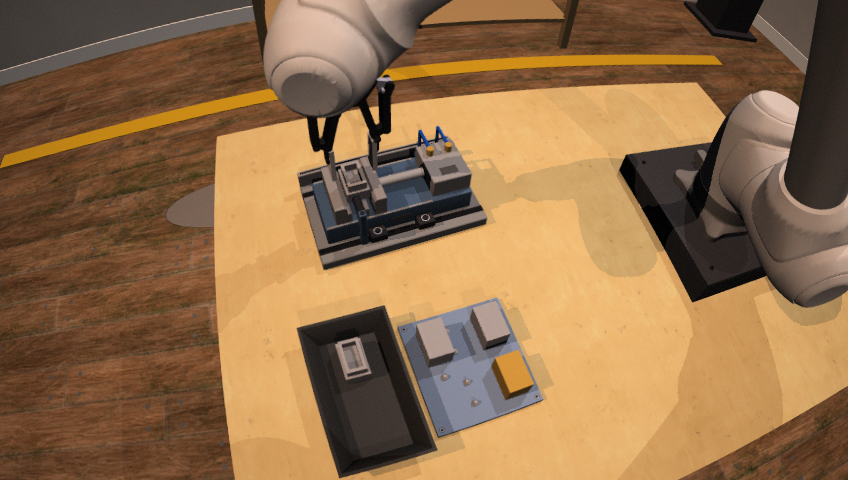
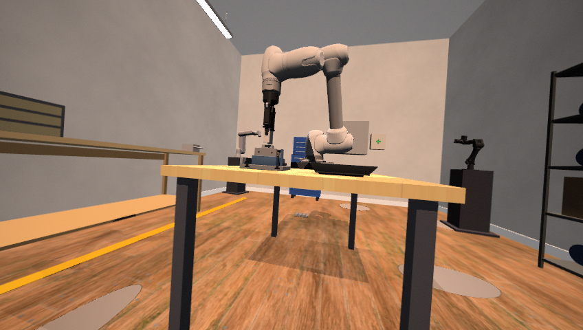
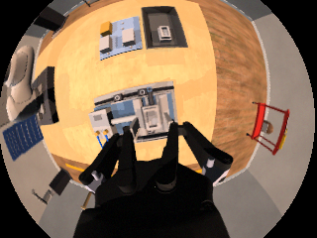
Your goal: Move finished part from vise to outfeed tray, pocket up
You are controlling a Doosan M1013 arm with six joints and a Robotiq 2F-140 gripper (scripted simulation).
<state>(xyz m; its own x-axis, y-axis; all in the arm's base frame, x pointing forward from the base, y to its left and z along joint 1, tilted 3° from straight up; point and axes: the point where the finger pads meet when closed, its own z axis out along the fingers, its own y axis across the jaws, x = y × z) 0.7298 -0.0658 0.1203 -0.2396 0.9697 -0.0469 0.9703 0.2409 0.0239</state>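
Note:
The finished part [image 1: 358,189] [image 3: 146,119], a light grey block with its rectangular pocket up, sits between the jaws of the vise [image 1: 458,178] [image 3: 100,118] [image 2: 265,160]. I cannot tell if the jaws touch it. My gripper [image 1: 353,161] [image 3: 152,120] [image 2: 269,140] is partly open and points down, one fingertip on each side at the part's height or just above. I see no grip on the part. The dark outfeed tray [image 1: 380,416] [image 3: 156,17] [image 2: 343,168] holds a similar part [image 1: 357,375] [image 3: 164,38], pocket up, near its vise-side end.
A blue plate [image 1: 452,416] [image 3: 133,25] beside the tray bears two grey blocks, an orange block [image 1: 512,373] [image 3: 106,28] and small studs. The vise has a dark blue post [image 1: 363,226] in front of the part and blue hoses [image 1: 440,134] at its rear end.

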